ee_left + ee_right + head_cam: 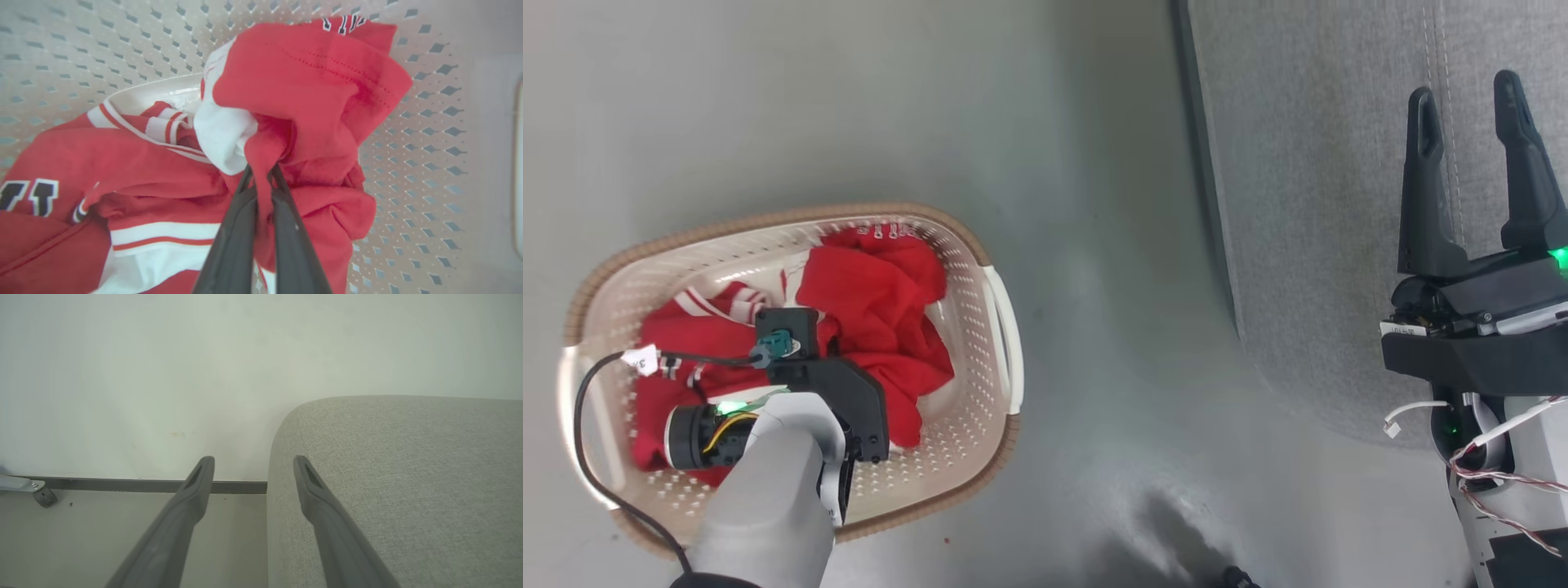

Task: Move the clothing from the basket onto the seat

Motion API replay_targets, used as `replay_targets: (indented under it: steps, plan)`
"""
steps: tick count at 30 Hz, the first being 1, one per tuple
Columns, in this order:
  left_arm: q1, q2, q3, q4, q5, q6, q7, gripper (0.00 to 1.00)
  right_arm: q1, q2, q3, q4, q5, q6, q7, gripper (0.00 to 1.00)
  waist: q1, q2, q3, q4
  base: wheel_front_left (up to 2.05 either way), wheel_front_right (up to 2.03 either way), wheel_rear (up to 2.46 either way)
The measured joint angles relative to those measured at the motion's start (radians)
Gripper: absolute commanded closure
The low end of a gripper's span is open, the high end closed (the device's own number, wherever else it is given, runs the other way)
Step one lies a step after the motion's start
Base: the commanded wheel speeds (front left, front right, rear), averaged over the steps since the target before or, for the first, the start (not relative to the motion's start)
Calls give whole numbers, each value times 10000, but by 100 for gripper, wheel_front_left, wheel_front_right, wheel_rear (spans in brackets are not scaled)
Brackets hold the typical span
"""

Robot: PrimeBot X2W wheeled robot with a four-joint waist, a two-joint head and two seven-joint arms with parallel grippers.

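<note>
- Left end effector (259, 173): fingers pressed together on a fold of red clothing (310, 94), down inside the basket (768, 224). The rest of the pile lies below and beside the fingertips.
- The seat (1307, 204) lies well off to this end effector's right, across bare floor (1094, 163). This arm is the nearer to the clothing, so I judge the carry runs up and rightward.
- Right end effector (1463, 86): fingers wide apart, empty, over the seat's near edge.
- The left wrist view shows the pinch itself, which the wrist hides in the head view. The head view gives the layout from basket to seat. The right wrist view shows the seat's rounded corner.
</note>
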Motion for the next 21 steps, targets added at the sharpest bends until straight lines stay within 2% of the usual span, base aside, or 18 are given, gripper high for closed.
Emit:
replay_targets:
  steps: [5,12,21]
  plan:
    - [235,-19,-48,-46,-115,-67,-299,100,180,-136,-105,270,-69,33,0,0,-1,0,-373,244,0,0,0]
    - [848,-27,-612,-763,-652,-299,-882,100,416,-203,-125,913,-105,117,2,0,-1,0,-1143,689,0,0,0]
    - [1622,-38,-1149,-1599,-1279,-395,-1407,100,1110,-274,-169,1551,-251,128,2,0,-1,-1,-2349,1235,0,0,0]
